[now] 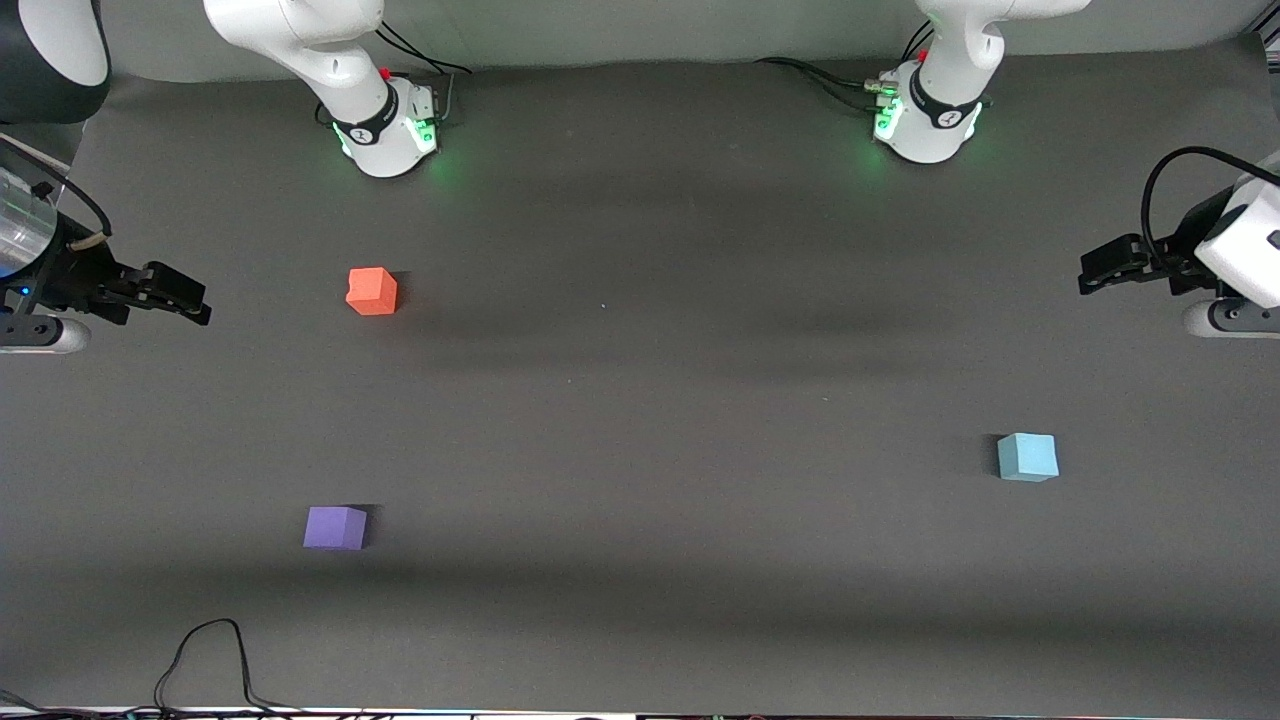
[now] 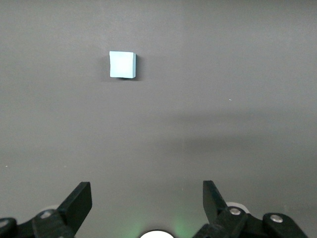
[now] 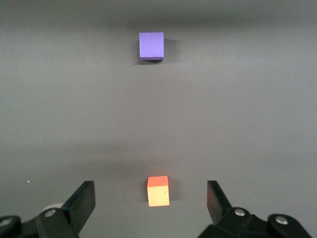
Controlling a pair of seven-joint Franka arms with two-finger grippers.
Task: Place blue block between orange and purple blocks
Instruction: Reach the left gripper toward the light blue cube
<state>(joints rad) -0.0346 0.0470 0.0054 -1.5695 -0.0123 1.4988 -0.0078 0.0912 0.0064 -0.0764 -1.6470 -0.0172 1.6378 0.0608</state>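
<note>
While the front view takes in all three cubes at once, each wrist view catches only part of the set — the left wrist view shows the blue block (image 2: 122, 65) alone, and the right wrist view shows the orange block (image 3: 158, 191) and the purple block (image 3: 151, 45) without the blue one.

On the table (image 1: 640, 400) the blue block (image 1: 1027, 457) sits toward the left arm's end, well apart from the other two. The orange block (image 1: 371, 291) and purple block (image 1: 335, 527) lie toward the right arm's end, the purple one nearer the front camera.

Being a cube, the blue block has no long axis; it rests flat, turned slightly askew to the table edge.

The left pincer (image 2: 147, 202) hangs over its end of the table, fingers spread wide and holding nothing. The right pincer (image 3: 151, 201) hangs released over its own end — the orange block shows between its fingers in the right wrist view, down on the table.
</note>
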